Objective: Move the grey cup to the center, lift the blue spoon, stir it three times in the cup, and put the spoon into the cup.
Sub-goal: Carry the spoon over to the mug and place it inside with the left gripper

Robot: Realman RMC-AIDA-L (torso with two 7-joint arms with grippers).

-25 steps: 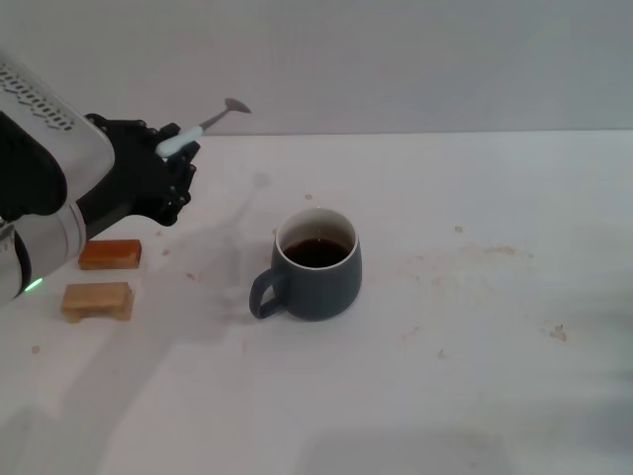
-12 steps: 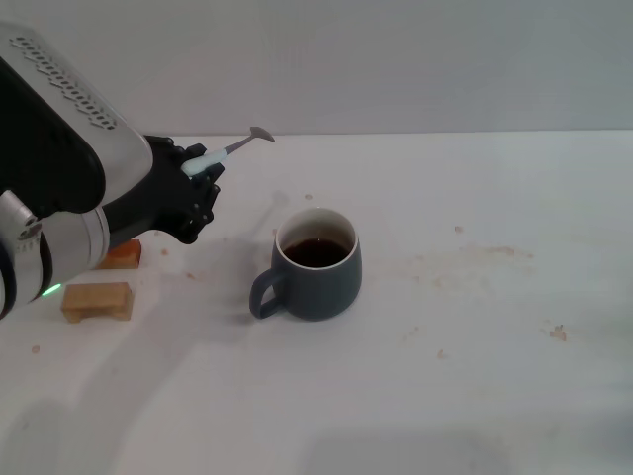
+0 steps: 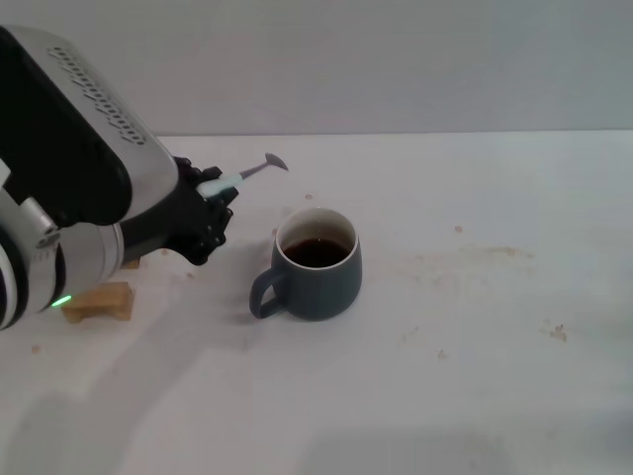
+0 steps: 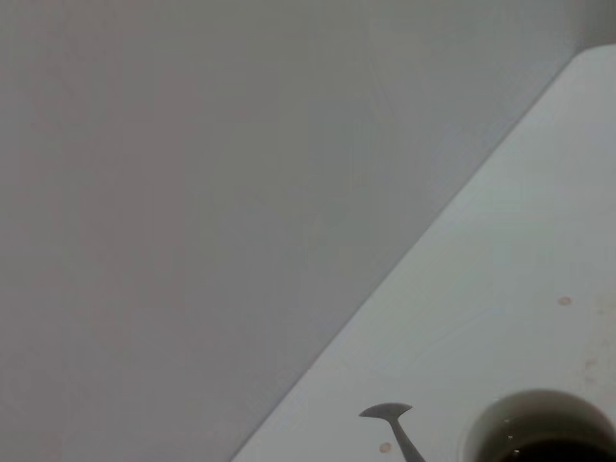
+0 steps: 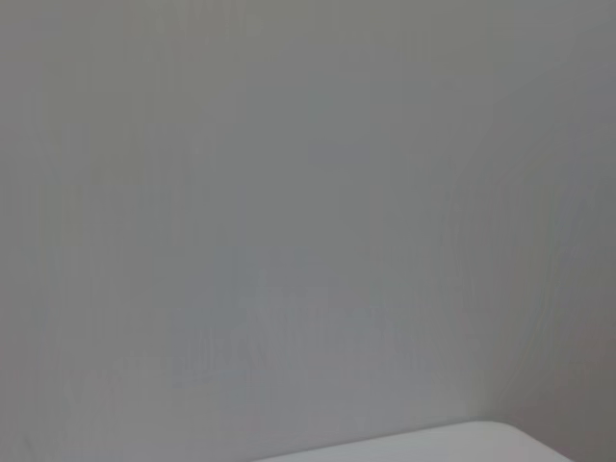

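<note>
Head view: grey cup [image 3: 316, 262] sits roughly mid-table [image 3: 475, 376], dark liquid inside, so the centering step looks done. Left gripper [image 3: 213, 203] is clamped on the blue spoon [image 3: 242, 176] by its pale handle, bowl raised and pointing toward the cup, just off the rim on the robot's left, not over it yet. Lift looks done; three stirs and the drop-in remain. Wooden blocks [image 3: 97, 300] sit partly behind the left arm. Right gripper isn't visible.
</note>
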